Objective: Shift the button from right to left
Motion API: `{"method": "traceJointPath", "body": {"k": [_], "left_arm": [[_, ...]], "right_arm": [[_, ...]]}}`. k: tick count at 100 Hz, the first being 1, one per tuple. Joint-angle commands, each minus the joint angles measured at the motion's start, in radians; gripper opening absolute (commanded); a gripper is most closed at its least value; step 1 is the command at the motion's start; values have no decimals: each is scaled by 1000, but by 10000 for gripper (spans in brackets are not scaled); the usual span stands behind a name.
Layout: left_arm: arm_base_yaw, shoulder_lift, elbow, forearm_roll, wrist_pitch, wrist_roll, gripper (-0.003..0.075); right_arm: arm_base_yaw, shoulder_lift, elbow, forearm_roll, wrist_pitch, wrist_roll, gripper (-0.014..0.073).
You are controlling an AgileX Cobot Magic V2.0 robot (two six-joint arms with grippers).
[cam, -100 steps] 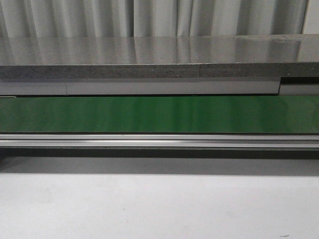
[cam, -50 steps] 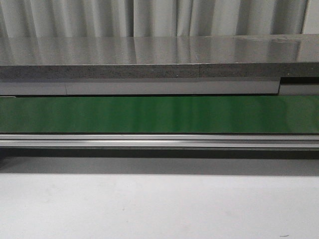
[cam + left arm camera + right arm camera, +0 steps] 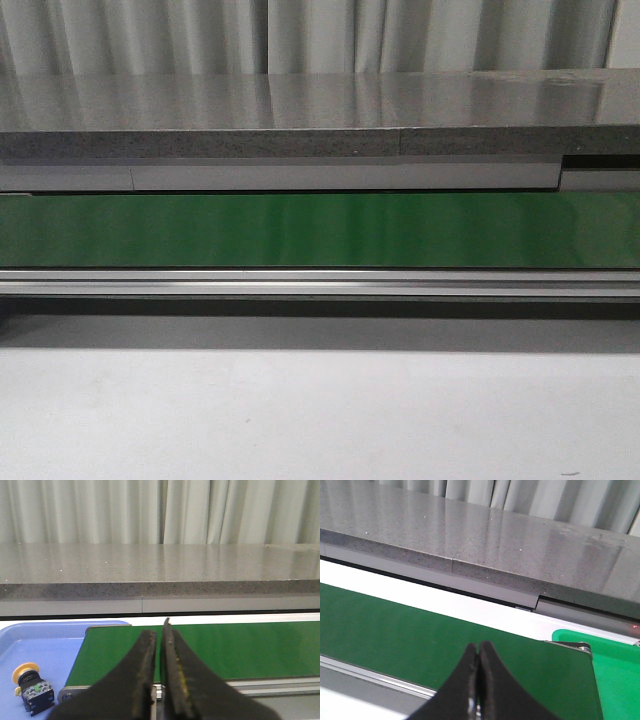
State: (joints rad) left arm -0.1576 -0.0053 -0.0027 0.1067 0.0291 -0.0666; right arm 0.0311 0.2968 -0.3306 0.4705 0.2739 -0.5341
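Left pincer point(image 3: 161, 630) is showing in its wrist view with its two dark, curved fingers point(image 3: 142, 665) drawn nearly together, only a thin slit between the tips, gripping nothing; it is hanging above the near edge of the green belt point(image 3: 240, 647) without visibly touching it. The inner faces of the fingers are looking worn, with yellowish scuffing on one pad. Right pincer point(image 3: 479, 650) is sitting fully closed, black tips meeting, nothing caught between them, poised over the same belt point(image 3: 395, 635). The button point(image 3: 31, 687) is lying in a blue tray point(image 3: 50, 645) just beside the belt's end roller, well apart from the left pincer: round orange-yellow cap tilted to one side, black boxy body with a small green spot and silvery fittings. The tray is smooth plastic with a raised rounded rim. The belt is reading as a flat, matte green band with soft vertical reflections, edged by a ribbed silver aluminium rail point(image 3: 320, 283). Behind it a long speckled grey stone-like slab point(image 3: 300, 110) is running across, glossy on top, grainy on its front edge, with pale pleated curtains point(image 3: 320, 35) beyond. A green bin point(image 3: 615, 670) is sitting past the belt's other end. In the front view the plain grey tabletop point(image 3: 320, 410) is filling the foreground, and neither pincer is appearing there.
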Motion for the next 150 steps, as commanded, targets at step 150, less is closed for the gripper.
{"method": "traceJointPath", "body": {"k": [150], "left_arm": [[-9, -37, 40, -9, -88, -3, 5]], "right_arm": [[4, -323, 333, -500, -281, 565, -60]]}}
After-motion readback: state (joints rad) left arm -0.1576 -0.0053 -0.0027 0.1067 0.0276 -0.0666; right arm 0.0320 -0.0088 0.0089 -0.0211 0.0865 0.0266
